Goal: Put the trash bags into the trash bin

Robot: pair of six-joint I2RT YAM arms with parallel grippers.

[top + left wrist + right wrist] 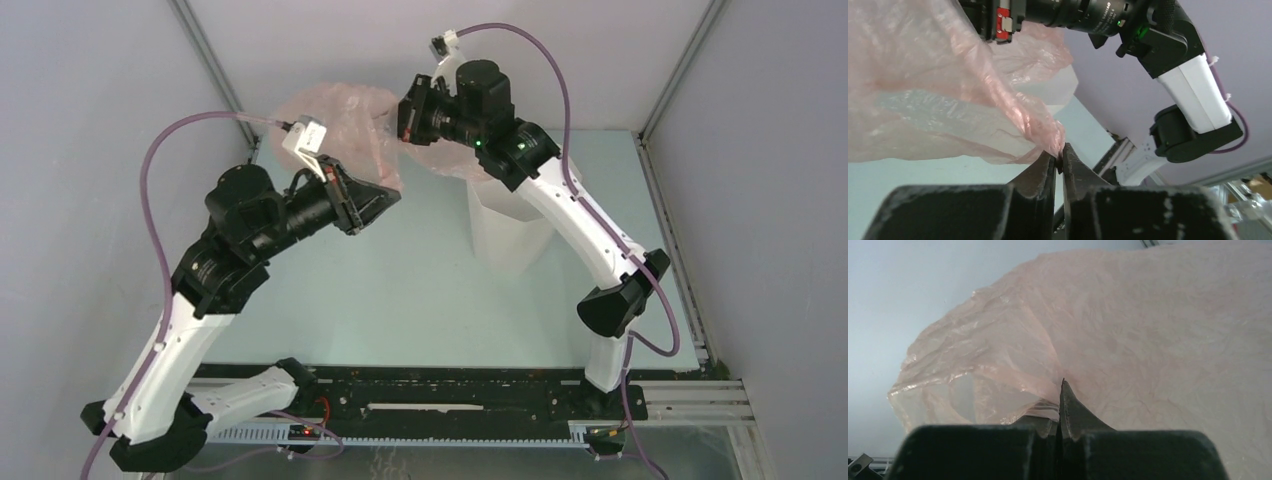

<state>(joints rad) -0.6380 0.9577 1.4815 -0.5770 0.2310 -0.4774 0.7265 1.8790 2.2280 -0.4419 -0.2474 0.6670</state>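
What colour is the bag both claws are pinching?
The trash bag is translucent pale pink; the right wrist view shows it best.

From above, my right arm and the thin, wrinkled pale-pink plastic film bag hide part of the rim of the tall white faceted plastic bin. In my left wrist view the film runs off the top and left edges. In my right wrist view it runs off the top and right.
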